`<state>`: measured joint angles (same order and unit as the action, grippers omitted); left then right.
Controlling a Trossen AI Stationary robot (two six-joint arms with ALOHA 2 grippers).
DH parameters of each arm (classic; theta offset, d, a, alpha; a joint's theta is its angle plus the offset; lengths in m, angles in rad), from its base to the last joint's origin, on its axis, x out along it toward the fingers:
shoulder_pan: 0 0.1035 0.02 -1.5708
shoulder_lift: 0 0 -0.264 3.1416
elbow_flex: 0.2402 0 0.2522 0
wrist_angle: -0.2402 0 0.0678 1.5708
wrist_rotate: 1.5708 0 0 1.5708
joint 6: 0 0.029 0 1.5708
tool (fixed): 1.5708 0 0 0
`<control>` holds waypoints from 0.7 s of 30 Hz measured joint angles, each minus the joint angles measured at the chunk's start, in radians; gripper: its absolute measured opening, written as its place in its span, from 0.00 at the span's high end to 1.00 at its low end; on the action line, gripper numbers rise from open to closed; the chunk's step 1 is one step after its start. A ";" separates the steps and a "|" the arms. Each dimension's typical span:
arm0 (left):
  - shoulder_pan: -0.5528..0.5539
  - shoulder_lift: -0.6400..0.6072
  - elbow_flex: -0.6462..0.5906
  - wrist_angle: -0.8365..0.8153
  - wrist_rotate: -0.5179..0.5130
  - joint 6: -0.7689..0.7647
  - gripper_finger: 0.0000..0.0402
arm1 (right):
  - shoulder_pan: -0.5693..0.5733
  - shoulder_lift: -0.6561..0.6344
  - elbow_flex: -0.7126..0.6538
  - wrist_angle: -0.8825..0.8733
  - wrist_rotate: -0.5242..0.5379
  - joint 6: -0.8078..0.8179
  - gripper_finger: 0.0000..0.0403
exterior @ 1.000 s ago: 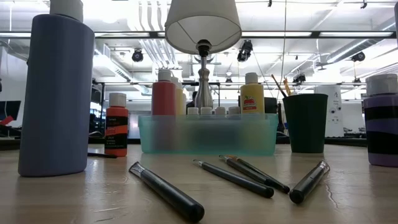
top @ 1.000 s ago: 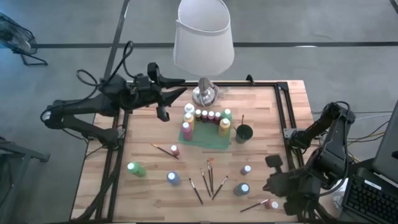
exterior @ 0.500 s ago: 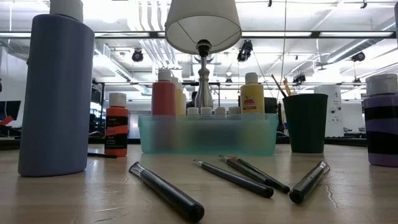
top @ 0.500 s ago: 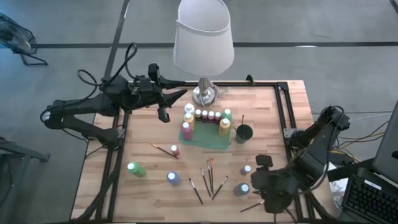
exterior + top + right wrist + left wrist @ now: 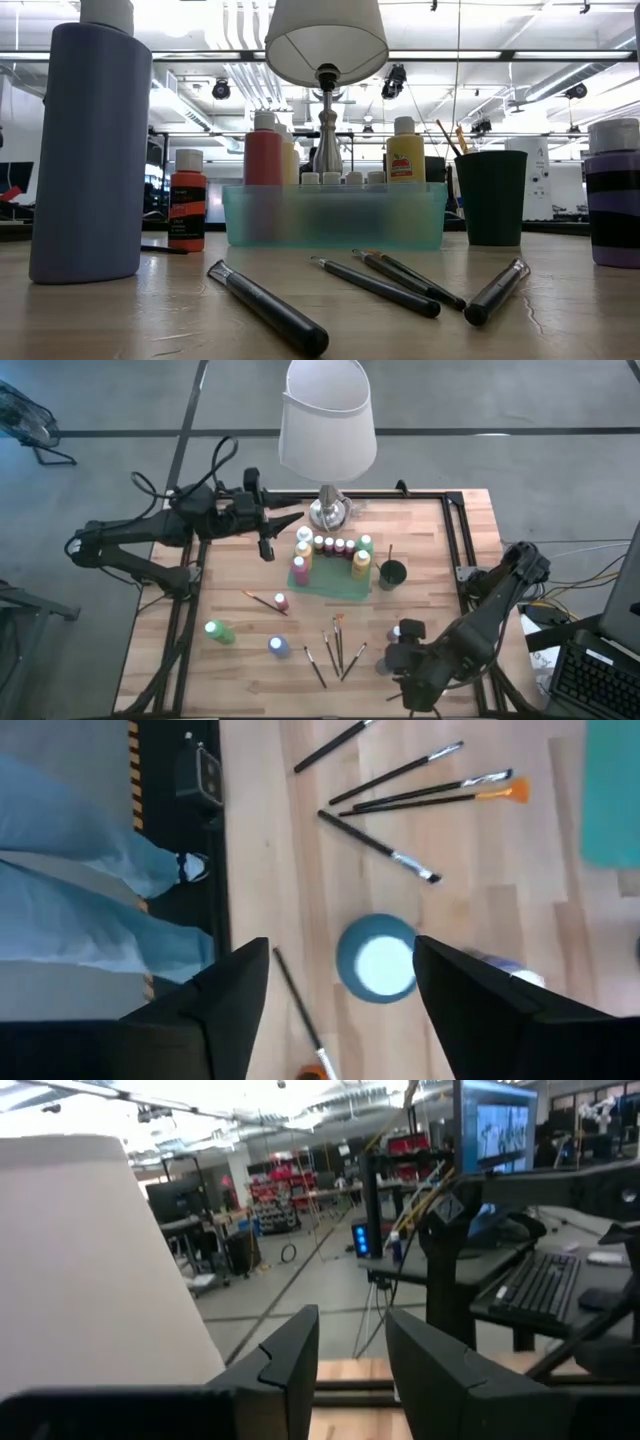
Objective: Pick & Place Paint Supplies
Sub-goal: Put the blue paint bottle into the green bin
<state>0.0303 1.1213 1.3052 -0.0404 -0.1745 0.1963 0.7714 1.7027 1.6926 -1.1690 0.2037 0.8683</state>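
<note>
A blue paint bottle with a white cap (image 5: 377,960) stands upright on the table near its front right. My right gripper (image 5: 340,948) hangs open above it, pointing steeply down, one finger on each side and clear of it; the high view shows this gripper (image 5: 394,664) hiding most of the bottle. Several paintbrushes (image 5: 335,645) lie loose at the front middle. More bottles (image 5: 318,545) stand in the teal tray (image 5: 335,588). My left gripper (image 5: 298,512) waits high at the far left, pointing level past the lamp, open with nothing between its fingers (image 5: 290,1360).
A lamp (image 5: 328,420) stands at the far edge, with a dark cup (image 5: 392,573) right of the tray. Green (image 5: 217,630), blue (image 5: 278,646) and small red (image 5: 281,601) bottles stand front left. One brush (image 5: 298,1005) lies beside the blue bottle. A person's legs (image 5: 70,870) are at the near edge.
My right gripper has swung from the table's front right corner toward the left and has come down, so it now hangs over the blue bottle. My left gripper has tipped down a little in place. Nothing on the table has moved.
</note>
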 joint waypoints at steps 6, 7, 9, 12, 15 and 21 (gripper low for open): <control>0.000 0.000 0.000 -0.049 0.000 -0.004 0.69 | -0.001 0.017 -0.002 -0.003 -0.016 0.042 0.34; 0.000 0.000 0.000 -0.049 0.000 -0.006 0.69 | -0.001 0.017 -0.009 -0.006 -0.018 0.050 0.33; 0.000 0.000 0.000 -0.048 0.000 -0.007 0.69 | -0.001 0.017 -0.020 -0.016 -0.020 0.062 0.32; 0.000 0.000 0.000 -0.049 0.000 -0.008 0.69 | -0.004 0.017 -0.042 -0.028 -0.021 0.084 0.32; 0.000 0.000 0.000 -0.049 0.000 -0.008 0.69 | -0.009 0.018 -0.070 -0.028 -0.022 0.100 0.34; 0.000 0.000 0.000 -0.051 0.000 -0.009 0.69 | -0.014 0.018 -0.098 -0.025 -0.024 0.096 0.40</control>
<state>0.0299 1.1213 1.3048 -0.0914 -0.1745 0.1871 0.7574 1.7206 1.5950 -1.1935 0.1793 0.9642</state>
